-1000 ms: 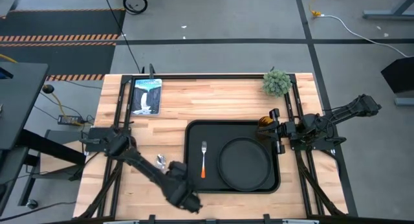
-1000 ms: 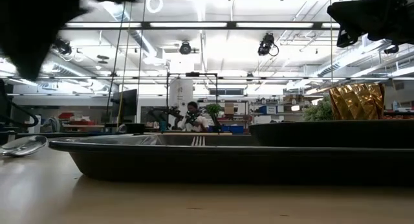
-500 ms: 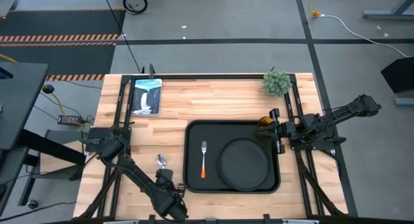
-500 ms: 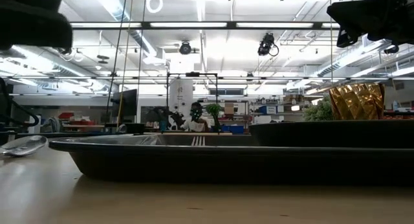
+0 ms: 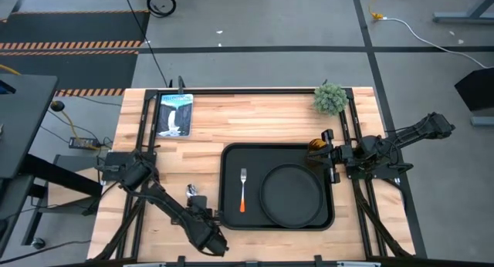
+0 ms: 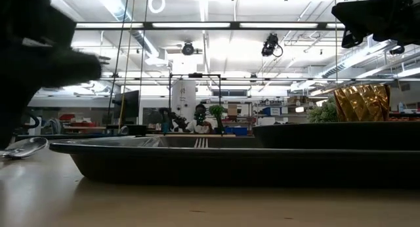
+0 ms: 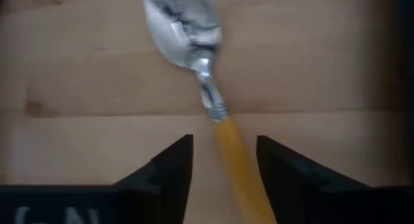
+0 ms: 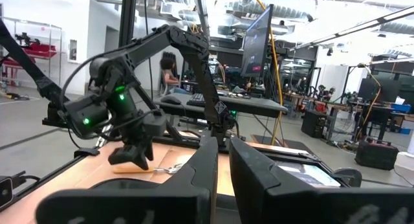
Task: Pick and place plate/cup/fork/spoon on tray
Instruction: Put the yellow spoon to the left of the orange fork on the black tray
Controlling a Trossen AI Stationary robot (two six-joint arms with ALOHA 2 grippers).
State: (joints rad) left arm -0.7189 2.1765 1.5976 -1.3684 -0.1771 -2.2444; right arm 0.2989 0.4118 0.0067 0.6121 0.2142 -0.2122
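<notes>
— Orange-yellow handle, silver bowl: the spoon (image 7: pixel 200 81) lies flat on the wood table (image 5: pixel 255 120), just left of the tray (image 5: pixel 231 155), not on it. Low view shows its bowl (image 6: pixel 25 147) at the far left edge.

— Left gripper?

— Left gripper (image 7: pixel 224 160) hangs right over the spoon handle, fingers apart, one each side of the handle, w/ a gap on both sides. Not gripping. High view puts it (image 5: pixel 202 217) near the table's front edge, beside the tray's left rim.

— Rest of the set?

— Fork (image 5: pixel 242 190) on the tray's left half, tines pointing to the back. Plate (image 5: pixel 292 195) on the right half, flat. Cup (image 5: pixel 317 147) at the tray's back right corner; can't tell if it's inside the rim or just beside it.

— Right arm?

— Right gripper (image 8: pixel 218 166) parked at the table's right edge, near the cup, fingers close together w/ a thin slit between, nothing in them.

— Other stuff?

— Small green plant (image 5: pixel 329 98) at back right, a picture card (image 5: pixel 175 114) at back left. A person (image 8: pixel 172 74) sits far off at a desk in the room.
</notes>
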